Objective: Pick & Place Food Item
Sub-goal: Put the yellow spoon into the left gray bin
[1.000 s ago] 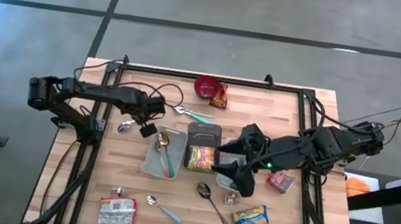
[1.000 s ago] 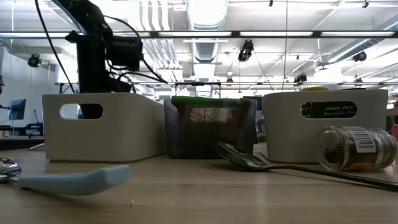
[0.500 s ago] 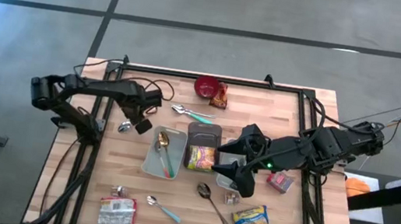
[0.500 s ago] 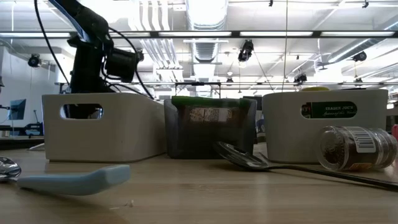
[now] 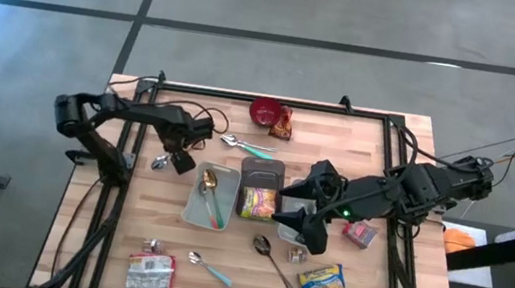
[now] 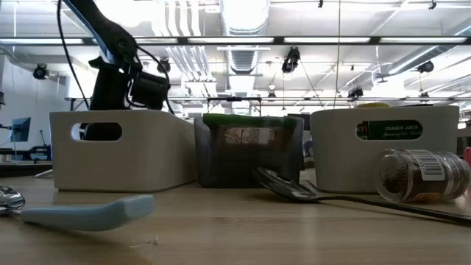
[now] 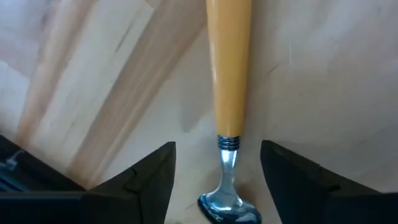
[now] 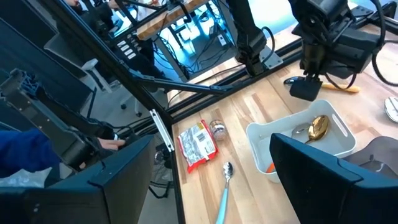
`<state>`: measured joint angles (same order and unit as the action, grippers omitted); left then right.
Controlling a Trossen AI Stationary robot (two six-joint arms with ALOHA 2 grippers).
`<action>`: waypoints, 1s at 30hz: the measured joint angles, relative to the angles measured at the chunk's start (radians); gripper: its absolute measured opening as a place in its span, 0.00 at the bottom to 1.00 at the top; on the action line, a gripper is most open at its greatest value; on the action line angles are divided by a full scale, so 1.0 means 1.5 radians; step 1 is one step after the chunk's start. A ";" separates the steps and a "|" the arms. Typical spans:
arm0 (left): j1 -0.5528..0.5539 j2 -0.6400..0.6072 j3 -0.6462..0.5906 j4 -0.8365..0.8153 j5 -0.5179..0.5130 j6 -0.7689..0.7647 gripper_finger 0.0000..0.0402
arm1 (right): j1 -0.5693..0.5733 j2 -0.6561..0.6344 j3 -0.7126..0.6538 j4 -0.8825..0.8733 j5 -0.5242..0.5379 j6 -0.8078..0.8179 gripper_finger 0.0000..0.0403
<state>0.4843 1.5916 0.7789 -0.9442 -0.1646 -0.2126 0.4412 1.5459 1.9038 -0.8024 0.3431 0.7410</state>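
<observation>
Left gripper sits over the table's left side, just beside the left white bin. Fingers are spread apart with nothing between them; in the left wrist view the yellow-handled spoon lies flat on the wood in the gap, bowl end nearest the camera, not gripped.

Right gripper hovers at mid-table over the right white bin, fingers wide, holding nothing.

Food items: green-and-yellow packet is in the dark centre bin, between the two white bins. Yellow snack bag lies on the table near the front right. Red-and-white packet lies front left. Small red packet sits touching the red bowl at the back edge.

Left white bin holds a gold spoon.
</observation>
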 joint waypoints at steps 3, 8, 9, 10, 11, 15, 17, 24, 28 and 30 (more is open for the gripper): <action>0.000 0.019 0.003 -0.001 0.004 0.006 0.52 | 0.000 0.000 0.000 0.000 0.000 0.000 0.78; -0.001 0.034 0.004 0.003 0.014 0.021 0.30 | 0.000 0.000 0.000 0.000 0.000 0.002 0.78; -0.001 0.034 0.004 0.006 0.016 0.022 0.24 | 0.000 0.000 0.000 0.000 0.000 0.004 0.78; -0.001 0.035 0.004 0.008 0.019 0.023 0.18 | 0.000 0.000 0.000 0.000 0.000 0.006 0.78; -0.002 0.035 0.004 0.009 0.019 0.023 0.11 | 0.000 0.000 0.000 0.000 0.000 0.007 0.78; -0.002 0.035 0.003 0.012 0.010 0.022 0.03 | 0.002 0.000 0.000 0.000 0.000 0.008 0.78; -0.002 0.035 0.004 0.012 0.007 0.020 0.02 | 0.005 0.000 0.000 0.000 -0.001 0.008 0.78; 0.002 0.000 0.010 -0.001 -0.038 0.018 0.00 | 0.004 0.000 0.000 0.000 -0.001 0.010 0.78; 0.001 -0.050 0.027 -0.020 -0.026 0.018 0.01 | 0.004 0.000 0.000 0.000 -0.001 0.010 0.78; 0.002 -0.076 0.037 -0.027 -0.018 0.018 0.01 | 0.004 0.000 0.000 0.000 -0.001 0.010 0.78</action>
<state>0.4877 1.4779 0.8340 -0.9844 -0.1921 -0.1855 0.4477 1.5459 1.9038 -0.8021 0.3413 0.7555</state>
